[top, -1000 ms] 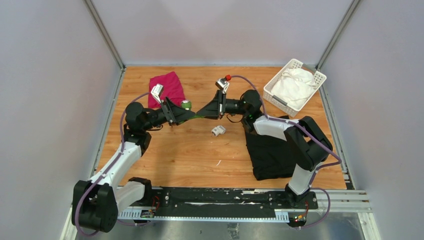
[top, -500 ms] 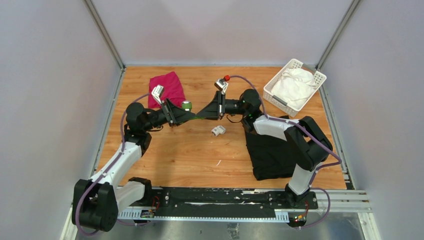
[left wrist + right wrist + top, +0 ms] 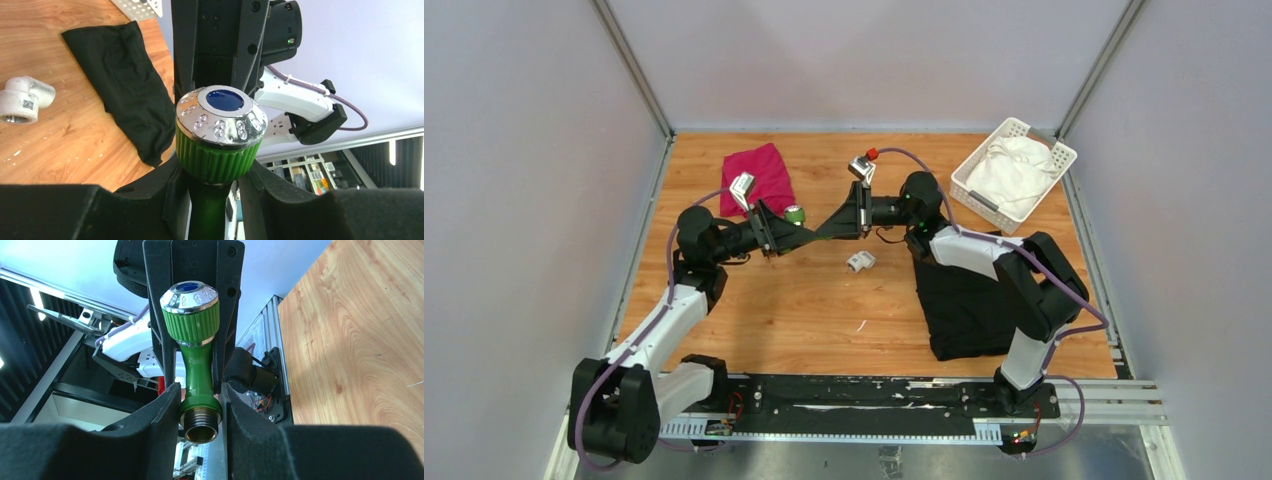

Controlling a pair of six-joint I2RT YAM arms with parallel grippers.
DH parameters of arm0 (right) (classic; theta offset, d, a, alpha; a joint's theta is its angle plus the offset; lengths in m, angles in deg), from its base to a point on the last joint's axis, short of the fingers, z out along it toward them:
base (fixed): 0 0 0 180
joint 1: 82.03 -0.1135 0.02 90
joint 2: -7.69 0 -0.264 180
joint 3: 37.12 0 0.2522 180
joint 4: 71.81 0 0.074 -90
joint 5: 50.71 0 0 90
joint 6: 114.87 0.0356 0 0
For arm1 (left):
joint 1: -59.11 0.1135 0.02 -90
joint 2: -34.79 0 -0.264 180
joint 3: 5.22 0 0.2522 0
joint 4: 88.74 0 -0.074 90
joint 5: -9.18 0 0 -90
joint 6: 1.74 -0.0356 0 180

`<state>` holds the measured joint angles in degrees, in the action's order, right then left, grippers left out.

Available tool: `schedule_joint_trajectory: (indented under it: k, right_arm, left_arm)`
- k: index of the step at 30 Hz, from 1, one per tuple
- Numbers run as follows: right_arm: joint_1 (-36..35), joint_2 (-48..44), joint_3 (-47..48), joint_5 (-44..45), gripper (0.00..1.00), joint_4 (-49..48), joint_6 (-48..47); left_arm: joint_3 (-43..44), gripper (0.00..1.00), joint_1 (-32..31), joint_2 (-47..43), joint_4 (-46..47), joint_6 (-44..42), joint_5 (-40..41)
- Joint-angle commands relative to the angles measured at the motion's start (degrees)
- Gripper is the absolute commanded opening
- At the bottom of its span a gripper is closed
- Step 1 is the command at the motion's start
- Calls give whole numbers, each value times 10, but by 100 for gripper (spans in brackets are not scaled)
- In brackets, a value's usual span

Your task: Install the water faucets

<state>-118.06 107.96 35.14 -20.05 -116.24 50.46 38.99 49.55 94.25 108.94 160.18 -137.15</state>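
The green tap (image 3: 199, 352) hangs in mid-air over the table (image 3: 774, 310), and only your right gripper has it pinched. Your left gripper (image 3: 212, 187) is part open around the stem just under the ribbed knob (image 3: 220, 117). Your right gripper (image 3: 199, 407) is closed narrow on the green collar right above the brass thread (image 3: 201, 427). The white fitting (image 3: 859, 262) lies loose on its side on the wood, at about 4 o'clock from the tap and well apart from it, with nothing holding it.

The first risk is a double grip. Once two arms are clamped on one rigid piece, any mismatch in their motion likely wrenches the tap through the pads or strains a wrist.

Next is the release from that grip. If the left lets go, the knob-heavy end may swing down about the right's small bite on the collar. If the right lets go, the thread end may droop.

The thread also looks crowded. The right's fingers sit so close to it that they would probably hit the fitting before the thread seats.

Finally, an unheld fitting will likely skid or roll when pushed, perhaps toward the black cloth (image 3: 969, 300) at its 4 o'clock.
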Motion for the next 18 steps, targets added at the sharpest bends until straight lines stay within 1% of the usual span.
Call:
schedule_joint_trajectory:
  k: [1, 5, 9, 10, 11, 13, 14, 16, 17, 18]
  right_arm:
    - [-6, -2, 17, -19, 0, 44, -36]
    - [-6, 2, 20, -24, 0, 54, -41]
    - [-6, 6, 17, -30, 0, 54, -41]
    - [-5, 6, 16, -31, 0, 54, -42]
    - [-5, 6, 16, -32, 0, 54, -42]
    - [-1, 6, 14, -32, 0, 55, -41]
    - [0, 5, 13, -32, 0, 55, -41]
    - [0, 5, 11, -31, 0, 55, -41]
    - [1, 5, 9, -31, 0, 55, -40]
    - [1, 5, 8, -31, 0, 54, -39]
  left_arm:
    - [-1, 40, -5, -9, 23, -1, -20]
    - [-1, 38, -5, -8, 24, 0, -21]
    - [0, 40, -5, -9, 23, 1, -21]
    - [0, 44, -5, -9, 23, 1, -21]
    - [0, 51, -5, -9, 23, 1, -21]
    - [-1, 58, -5, -9, 24, 0, -21]
    - [-1, 60, -5, -9, 23, -1, -21]
    - [0, 59, -5, -9, 24, -1, -21]
    - [1, 53, -5, -9, 24, -2, -21]
    - [2, 49, -5, -10, 23, -2, -19]
